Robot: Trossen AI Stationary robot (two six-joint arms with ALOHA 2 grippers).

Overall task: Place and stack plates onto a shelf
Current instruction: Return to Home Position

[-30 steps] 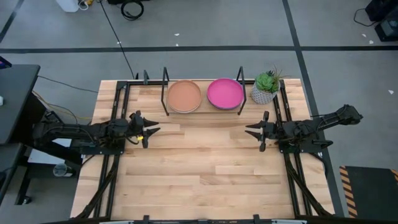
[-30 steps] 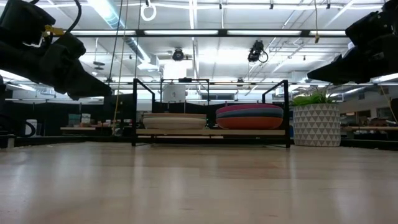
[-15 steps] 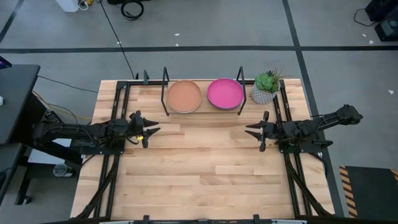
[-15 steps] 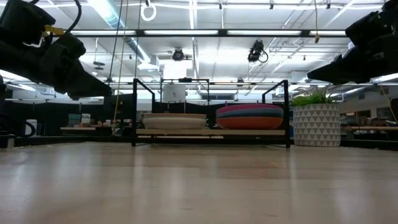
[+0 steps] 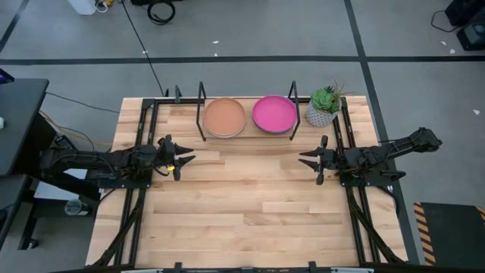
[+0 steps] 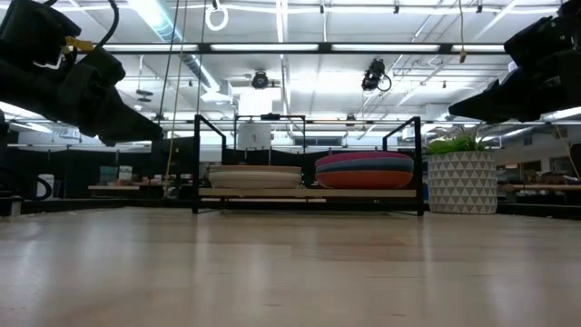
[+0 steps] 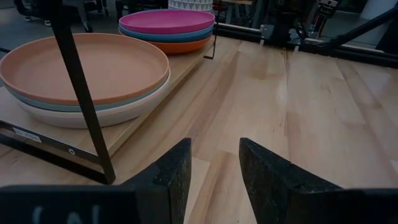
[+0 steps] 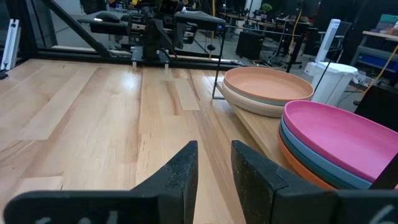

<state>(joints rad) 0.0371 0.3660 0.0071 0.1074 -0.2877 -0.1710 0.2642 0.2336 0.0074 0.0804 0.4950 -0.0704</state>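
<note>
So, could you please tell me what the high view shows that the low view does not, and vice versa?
Only the high view shows the left gripper and right gripper whole, open and empty. Only the low view shows the layers edge-on beneath the round matte magenta plate. Both show the low black metal shelf, that plate and the potted green plant.

potted plant (image 5: 324, 105), wooden table (image 5: 250, 205)

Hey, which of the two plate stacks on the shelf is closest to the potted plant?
The stack topped by the magenta plate, at the shelf's end beside the potted plant. The other stack, topped by the peach-tan plate, sits farther away.
</note>
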